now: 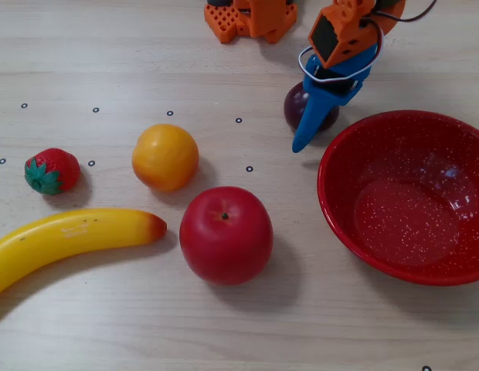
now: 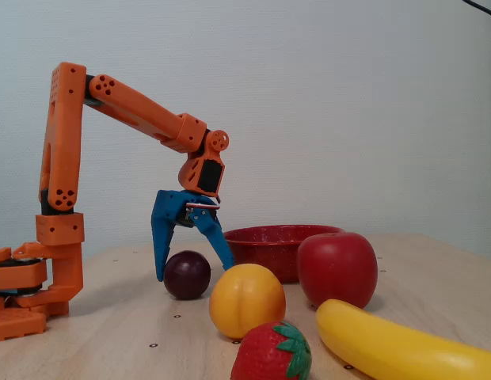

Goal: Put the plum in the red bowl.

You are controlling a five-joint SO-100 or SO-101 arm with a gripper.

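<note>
— Up front, untouched: banana (image 2: 404,344), apple (image 2: 337,268). Farther back?

— Plum (image 2: 187,274) on worktop (image 1: 108,62), beside bowl (image 1: 409,197). Claw (image 2: 194,269) spread wide astride it, gripping nothing. Grasp stage; next, probably: lower, close, lift across rim.

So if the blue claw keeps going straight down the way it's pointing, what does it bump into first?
Probably the plum: the open gripper points down with a finger on each side of it. The table lies just below.
</note>
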